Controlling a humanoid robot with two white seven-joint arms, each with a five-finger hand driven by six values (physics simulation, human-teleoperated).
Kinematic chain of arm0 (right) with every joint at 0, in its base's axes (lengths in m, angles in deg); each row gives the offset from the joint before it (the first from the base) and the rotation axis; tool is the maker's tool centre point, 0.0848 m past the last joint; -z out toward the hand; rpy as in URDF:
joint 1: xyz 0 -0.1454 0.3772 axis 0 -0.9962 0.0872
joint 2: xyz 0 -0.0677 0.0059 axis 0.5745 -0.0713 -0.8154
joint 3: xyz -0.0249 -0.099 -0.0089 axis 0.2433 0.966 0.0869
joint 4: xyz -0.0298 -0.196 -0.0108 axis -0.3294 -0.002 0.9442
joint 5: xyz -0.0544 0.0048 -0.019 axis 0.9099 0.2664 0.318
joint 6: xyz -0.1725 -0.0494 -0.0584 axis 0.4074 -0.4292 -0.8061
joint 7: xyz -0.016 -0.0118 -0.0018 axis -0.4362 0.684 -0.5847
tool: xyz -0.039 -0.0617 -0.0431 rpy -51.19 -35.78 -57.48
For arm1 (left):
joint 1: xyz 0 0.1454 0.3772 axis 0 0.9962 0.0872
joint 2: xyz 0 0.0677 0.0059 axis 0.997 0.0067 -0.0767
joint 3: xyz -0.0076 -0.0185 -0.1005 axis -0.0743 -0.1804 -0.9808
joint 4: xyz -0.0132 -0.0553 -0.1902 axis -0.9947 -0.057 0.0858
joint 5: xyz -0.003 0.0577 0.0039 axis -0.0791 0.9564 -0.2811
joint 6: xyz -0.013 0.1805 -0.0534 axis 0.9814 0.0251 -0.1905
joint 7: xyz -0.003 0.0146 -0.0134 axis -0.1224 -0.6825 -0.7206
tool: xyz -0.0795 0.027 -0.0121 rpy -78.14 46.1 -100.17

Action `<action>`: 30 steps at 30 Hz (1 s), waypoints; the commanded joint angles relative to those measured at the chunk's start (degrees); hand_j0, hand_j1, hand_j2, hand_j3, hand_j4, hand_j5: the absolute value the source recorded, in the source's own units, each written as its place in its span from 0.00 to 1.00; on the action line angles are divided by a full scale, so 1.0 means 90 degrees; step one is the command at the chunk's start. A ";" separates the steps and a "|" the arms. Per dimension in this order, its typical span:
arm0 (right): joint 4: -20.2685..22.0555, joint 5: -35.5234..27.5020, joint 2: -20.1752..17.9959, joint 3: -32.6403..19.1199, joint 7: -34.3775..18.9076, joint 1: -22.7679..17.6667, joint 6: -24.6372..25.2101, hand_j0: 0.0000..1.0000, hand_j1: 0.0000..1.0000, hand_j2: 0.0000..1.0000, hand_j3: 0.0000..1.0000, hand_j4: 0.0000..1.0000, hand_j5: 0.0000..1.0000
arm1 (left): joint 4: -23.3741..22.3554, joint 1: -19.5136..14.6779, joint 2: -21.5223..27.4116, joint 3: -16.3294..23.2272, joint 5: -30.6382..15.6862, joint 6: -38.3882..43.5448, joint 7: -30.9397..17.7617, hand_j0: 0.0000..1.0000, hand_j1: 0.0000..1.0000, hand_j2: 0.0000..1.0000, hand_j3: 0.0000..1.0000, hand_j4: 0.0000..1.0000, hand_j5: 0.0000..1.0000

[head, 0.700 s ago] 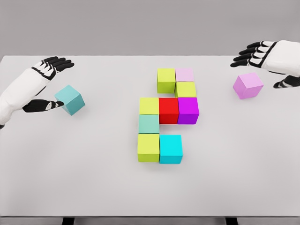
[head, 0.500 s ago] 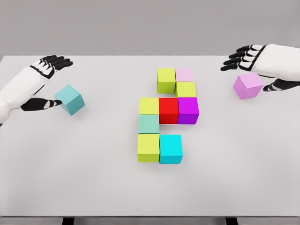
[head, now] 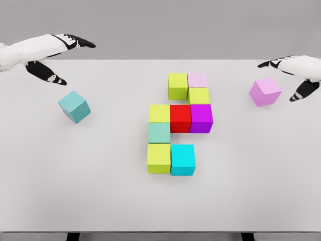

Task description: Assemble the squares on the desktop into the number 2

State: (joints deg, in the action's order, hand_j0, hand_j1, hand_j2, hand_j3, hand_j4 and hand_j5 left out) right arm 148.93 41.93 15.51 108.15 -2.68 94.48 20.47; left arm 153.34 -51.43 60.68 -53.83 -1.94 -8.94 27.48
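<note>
Several coloured cubes form a cluster mid-table: a lime cube (head: pixel 177 85) and a pale pink cube (head: pixel 197 80) at the top, a lime one (head: pixel 199 95) below, then a row of lime (head: pixel 159 113), red (head: pixel 180 118) and magenta (head: pixel 201 118). Under them sit a mint cube (head: pixel 159 132), a lime cube (head: pixel 158 158) and a cyan cube (head: pixel 182 159). A teal cube (head: pixel 74 106) lies alone at the left. A pink cube (head: pixel 265 91) lies alone at the right. My left hand (head: pixel 62 55) hovers open above and behind the teal cube. My right hand (head: pixel 291 75) is open just right of the pink cube.
The white table (head: pixel 100 191) has bare surface along its front half and between the cluster and each loose cube. Its far edge meets a grey wall.
My left hand has lifted up and away from the teal cube toward the back. My right hand has drawn back to the right of the pink cube. No cube has moved.
</note>
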 commanded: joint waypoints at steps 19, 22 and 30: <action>-0.2095 0.1047 0.1374 0.0753 0.0002 0.0752 -0.0412 1.00 1.00 1.00 1.00 1.00 1.00 | -0.0722 -0.1045 0.0328 0.2517 0.0040 0.0008 -0.0031 1.00 1.00 1.00 1.00 1.00 1.00; -0.2408 0.1047 0.1423 0.0949 0.0002 0.0899 -0.0442 1.00 1.00 1.00 1.00 1.00 1.00 | -0.0722 -0.1045 0.0337 0.2634 0.0089 0.0008 -0.0031 1.00 1.00 1.00 1.00 1.00 1.00; -0.2886 0.1135 0.1638 0.1105 0.0002 0.0977 -0.0647 1.00 1.00 1.00 1.00 1.00 1.00 | -0.0791 -0.1036 0.0289 0.2673 0.0479 0.0008 -0.0031 1.00 1.00 1.00 1.00 1.00 1.00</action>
State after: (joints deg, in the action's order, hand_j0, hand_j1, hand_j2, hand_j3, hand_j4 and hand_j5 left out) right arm 123.57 51.94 29.88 117.76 -2.68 103.36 14.77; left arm 146.40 -60.76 63.38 -29.80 1.96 -9.01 27.17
